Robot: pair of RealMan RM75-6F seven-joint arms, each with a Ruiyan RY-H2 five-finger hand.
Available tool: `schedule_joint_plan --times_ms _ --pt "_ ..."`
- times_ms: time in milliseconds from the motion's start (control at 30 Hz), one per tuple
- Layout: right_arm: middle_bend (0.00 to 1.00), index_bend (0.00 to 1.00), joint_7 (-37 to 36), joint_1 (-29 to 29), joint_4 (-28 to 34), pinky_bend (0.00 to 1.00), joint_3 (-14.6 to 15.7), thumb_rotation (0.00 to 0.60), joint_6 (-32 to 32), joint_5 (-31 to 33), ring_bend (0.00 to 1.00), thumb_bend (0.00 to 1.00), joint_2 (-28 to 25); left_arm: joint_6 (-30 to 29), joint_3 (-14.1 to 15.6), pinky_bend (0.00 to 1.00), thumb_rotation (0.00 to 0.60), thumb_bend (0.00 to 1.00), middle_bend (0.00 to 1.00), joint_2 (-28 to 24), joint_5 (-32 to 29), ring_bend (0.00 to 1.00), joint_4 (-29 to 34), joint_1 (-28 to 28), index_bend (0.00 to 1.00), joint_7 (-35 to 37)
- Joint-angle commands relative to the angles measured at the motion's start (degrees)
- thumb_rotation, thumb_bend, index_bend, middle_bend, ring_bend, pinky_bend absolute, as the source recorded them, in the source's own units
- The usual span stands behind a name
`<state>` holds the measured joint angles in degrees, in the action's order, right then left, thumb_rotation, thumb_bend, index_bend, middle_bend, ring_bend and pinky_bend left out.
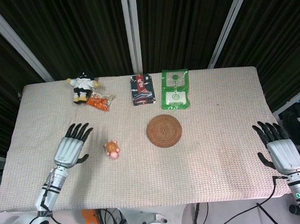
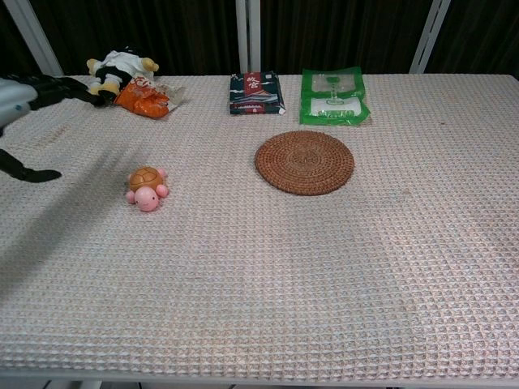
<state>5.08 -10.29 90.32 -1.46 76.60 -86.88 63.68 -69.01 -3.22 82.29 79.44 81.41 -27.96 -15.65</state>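
The toy turtle (image 1: 112,148) lies alone on the table (image 1: 219,137), left of the woven coaster (image 1: 164,130). The left hand (image 1: 72,147) hovers just left of it, fingers spread, holding nothing. The right hand (image 1: 278,148) is open at the table's right edge.

Both hands have a silver-grey metal back and black fingers. The left hand (image 1: 71,148) sits on a thin silver forearm with black bands. The right hand (image 1: 279,150) has a white wrist with a small green light and a black cable.
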Motion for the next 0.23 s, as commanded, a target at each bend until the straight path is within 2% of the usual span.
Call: schedule_joint_plan --times_ms 33,233 --pt "0.0 0.0 1.0 -0.3 0.4 0.0 0.1 0.6 -0.9 0.6 0.0 0.27 0.2 -7.0 1.7 0.05 0.6 0.19 0.0 -6.5 1.5 0.0 3.5 6.0 0.1 6.9" --pt "0.0 0.0 1.9 -0.4 0.4 0.0 0.0 0.6 -1.5 1.3 0.0 0.27 0.6 -16.6 5.2 0.06 0.6 0.19 0.01 -11.2 4.4 0.0 1.9 14.6 0.1 16.3"
